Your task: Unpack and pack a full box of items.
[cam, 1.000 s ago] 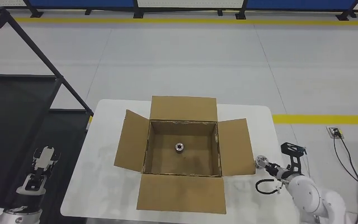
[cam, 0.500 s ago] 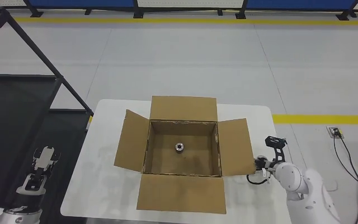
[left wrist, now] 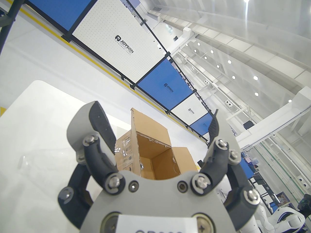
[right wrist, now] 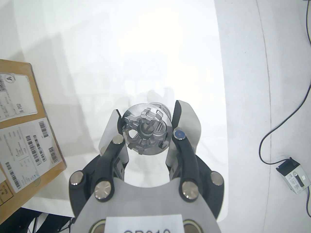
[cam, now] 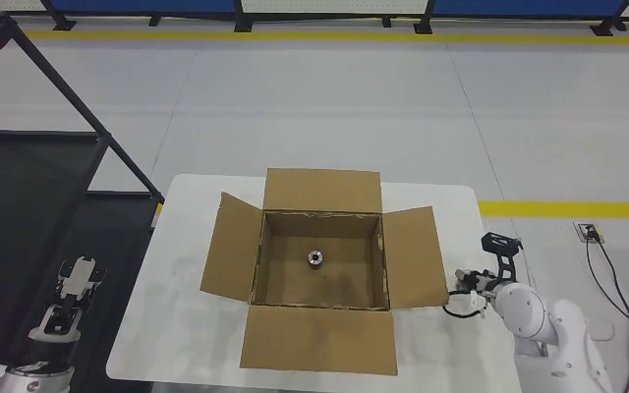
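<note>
An open cardboard box (cam: 320, 339) stands in the middle of the white table (cam: 187, 295), all flaps folded out. A small round metal part (cam: 314, 258) lies on its floor. My right gripper (cam: 462, 288) is just off the right flap, near the table's right edge. In the right wrist view this gripper (right wrist: 148, 112) is shut on a toothed metal hub (right wrist: 145, 132), held low over the table (right wrist: 145, 49). My left gripper (cam: 79, 270) hangs beyond the table's left edge; the left wrist view shows it (left wrist: 155, 113) open and holding nothing, facing the box (left wrist: 150, 146).
A dark frame with black bars (cam: 59, 187) stands left of the table. The box's labelled right flap (right wrist: 24, 132) lies close beside the right gripper. On the floor to the right are a cable and a small power adapter (right wrist: 291, 174). A yellow floor line (cam: 550, 208) runs there.
The right arm's wrist swung toward the box and back out a little, while its gripper tip stayed by the right flap with the hub. The left arm has not moved.
</note>
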Tool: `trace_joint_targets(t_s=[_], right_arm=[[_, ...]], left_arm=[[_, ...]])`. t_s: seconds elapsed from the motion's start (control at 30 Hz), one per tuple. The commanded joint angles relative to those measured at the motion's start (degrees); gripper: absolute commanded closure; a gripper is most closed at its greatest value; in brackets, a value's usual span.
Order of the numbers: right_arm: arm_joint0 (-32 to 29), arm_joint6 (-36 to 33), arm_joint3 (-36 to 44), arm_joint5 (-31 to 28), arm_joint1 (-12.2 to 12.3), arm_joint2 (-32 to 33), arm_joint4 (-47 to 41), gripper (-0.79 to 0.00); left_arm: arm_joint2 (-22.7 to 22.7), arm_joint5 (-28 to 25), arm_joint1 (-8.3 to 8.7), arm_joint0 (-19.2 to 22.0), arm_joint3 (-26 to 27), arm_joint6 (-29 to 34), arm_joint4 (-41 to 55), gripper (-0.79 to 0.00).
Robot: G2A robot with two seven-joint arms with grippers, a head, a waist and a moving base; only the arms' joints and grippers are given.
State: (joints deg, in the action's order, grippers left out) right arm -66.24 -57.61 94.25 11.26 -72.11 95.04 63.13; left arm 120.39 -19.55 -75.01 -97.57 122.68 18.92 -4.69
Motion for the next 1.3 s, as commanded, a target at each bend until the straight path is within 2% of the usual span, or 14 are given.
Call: trace_joint_targets(t_s=[0.0, 0.2, 0.23, 0.3, 0.47, 0.6, 0.77, 0.9, 1.1, 1.27], right_arm=[[-1.9, 1.0, 4.7, 1.3, 0.1, 1.4, -0.9, 0.000], [-8.9, 8.0, 21.5, 7.3, -0.3, 3.9, -3.4, 0.000], [-10.0, 10.0, 24.3, 9.8, -0.5, 3.8, -3.6, 0.000], [-12.0, 13.2, 29.1, 10.9, -0.8, 2.4, -4.8, 0.000], [-13.4, 17.5, 35.8, 6.1, -1.1, -2.6, -6.6, 0.000], [-10.2, 14.9, 35.4, -2.4, -0.9, -10.3, -5.0, 0.000], [-0.1, 6.6, 27.8, -7.1, -1.4, -23.1, -2.0, 0.000], [10.8, -0.7, 16.0, -8.3, -2.7, -32.2, -2.7, 0.000], [24.9, -4.2, -4.3, -6.6, -5.9, -43.3, -4.9, 0.000], [32.5, -5.6, -18.2, -4.5, -9.0, -50.8, -5.5, 0.000]], left_arm=[[0.0, 0.0, 0.00, 0.0, 0.0, 0.0, 0.0, -0.785], [0.0, 0.0, 0.00, 0.0, 0.0, 0.0, 0.0, -0.785], [0.0, 0.0, 0.00, 0.0, 0.0, 0.0, 0.0, -0.785], [0.0, 0.0, 0.00, 0.0, 0.0, 0.0, 0.0, -0.785], [0.0, 0.0, 0.00, 0.0, 0.0, 0.0, 0.0, -0.785], [0.0, 0.0, 0.00, 0.0, 0.0, 0.0, 0.0, -0.785], [0.0, 0.0, 0.00, 0.0, 0.0, 0.0, 0.0, -0.785], [0.0, 0.0, 0.00, 0.0, 0.0, 0.0, 0.0, -0.785], [0.0, 0.0, 0.00, 0.0, 0.0, 0.0, 0.0, -0.785], [0.0, 0.0, 0.00, 0.0, 0.0, 0.0, 0.0, -0.785]])
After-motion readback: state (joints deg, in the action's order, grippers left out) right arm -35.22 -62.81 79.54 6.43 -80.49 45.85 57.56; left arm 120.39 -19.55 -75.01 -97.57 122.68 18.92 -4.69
